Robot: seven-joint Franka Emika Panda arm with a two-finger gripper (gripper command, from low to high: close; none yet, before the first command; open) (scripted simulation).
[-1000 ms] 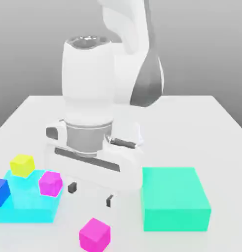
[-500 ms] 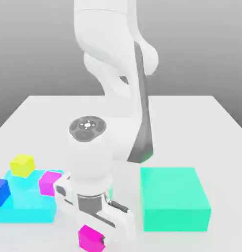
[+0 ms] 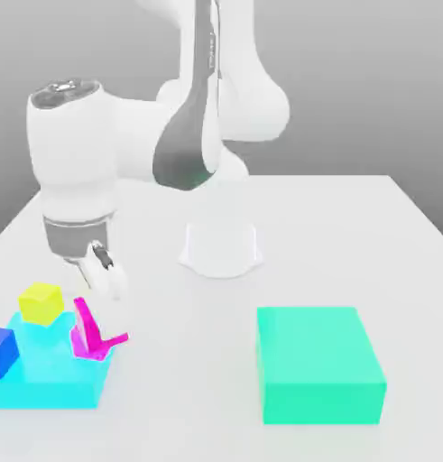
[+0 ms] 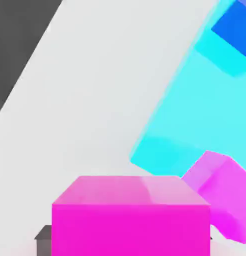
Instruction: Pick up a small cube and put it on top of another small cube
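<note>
Small cube pinched over the cyan slab's edge, its twin waiting below

The small magenta cube (image 4: pixel 131 230) is squeezed between the two fingers of the gripper (image 4: pixel 129 241), one on each side, a grip that leaves its underside free to be set down. Its place, by the cyan slab (image 3: pixel 53 388), makes sense: the matching magenta cube (image 4: pixel 222 192) sits at that slab's edge and is the likely base for the stack. How far apart the two magenta cubes are, I cannot tell. The dark blue cube (image 3: pixel 1 352) on the slab and the yellow cube (image 3: pixel 41 304) at its far side probably matter only as neighbours not to knock. The lower cube looks turned relative to the held one, so some twist may be needed before lowering.
</note>
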